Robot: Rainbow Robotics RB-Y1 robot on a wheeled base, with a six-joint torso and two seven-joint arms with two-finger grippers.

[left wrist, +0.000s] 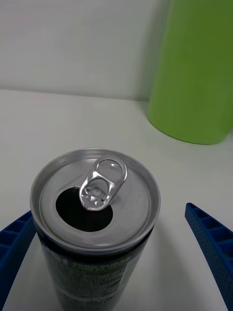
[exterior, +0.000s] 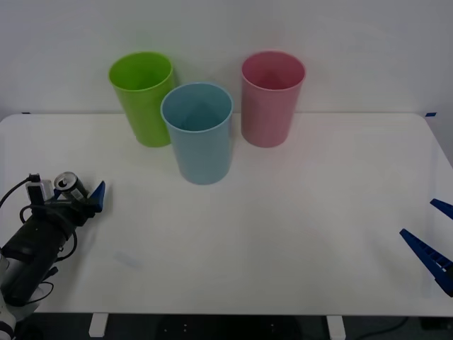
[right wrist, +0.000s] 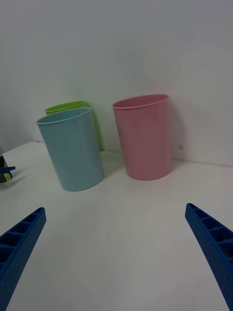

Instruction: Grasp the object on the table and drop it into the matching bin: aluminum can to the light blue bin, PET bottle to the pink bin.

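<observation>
The aluminum can [exterior: 69,185], dark with a silver top and open pull tab [left wrist: 103,182], stands near the left edge of the white table [exterior: 283,234]. My left gripper [exterior: 78,193] is open around it. One blue finger [left wrist: 14,248] lies against the can's side, while the other finger [left wrist: 211,243] stands a gap away. The light blue bin [exterior: 198,132] stands upright at mid-table, and the pink bin [exterior: 271,98] is behind it to the right. My right gripper [exterior: 419,219] is open with nothing in it at the table's front right.
A lime green bin [exterior: 144,97] stands behind the light blue bin [right wrist: 72,148] on its left, close beyond the can [left wrist: 97,218]. The pink bin [right wrist: 144,137] sits by the wall. Bare tabletop stretches between the can and the bins.
</observation>
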